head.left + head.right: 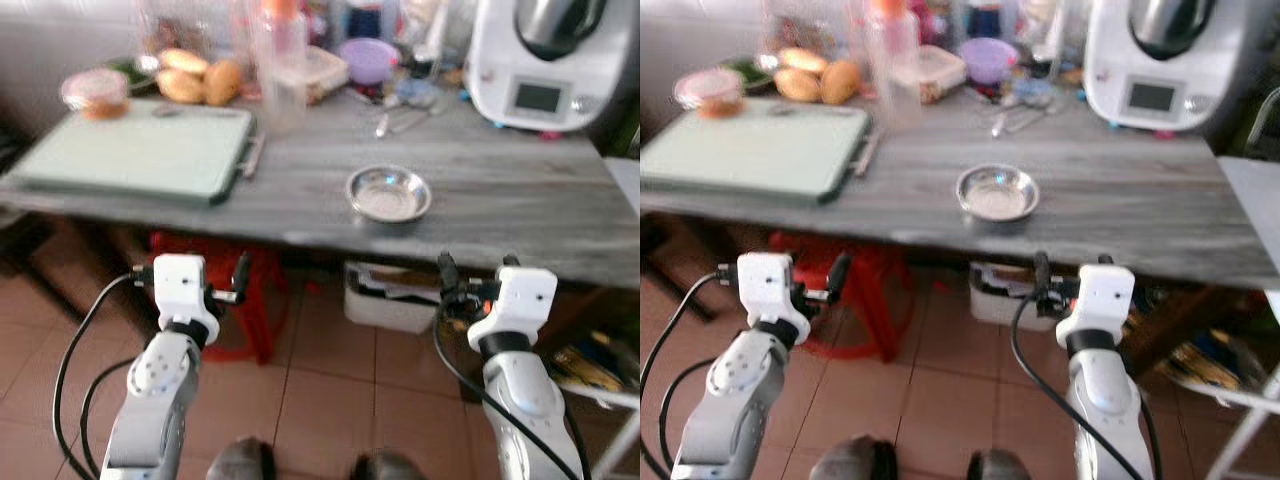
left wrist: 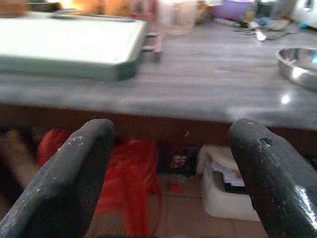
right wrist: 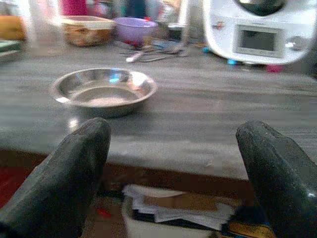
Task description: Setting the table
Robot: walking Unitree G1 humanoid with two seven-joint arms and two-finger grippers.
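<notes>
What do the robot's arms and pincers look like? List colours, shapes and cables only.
Both arms are silver, rounded tubes with grey joint discs, each topped by a boxy white wrist housing. Black cables loop from each wrist down along the arm. The left pincer and right pincer each have two long black fingers with rounded, slightly scuffed tips; the right wrist shows a small orange-red mark.

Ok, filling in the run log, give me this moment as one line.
left gripper: open, empty, in front of table edge | right gripper: open, empty, in front of table edge | steel bowl: on table, untouched
</notes>
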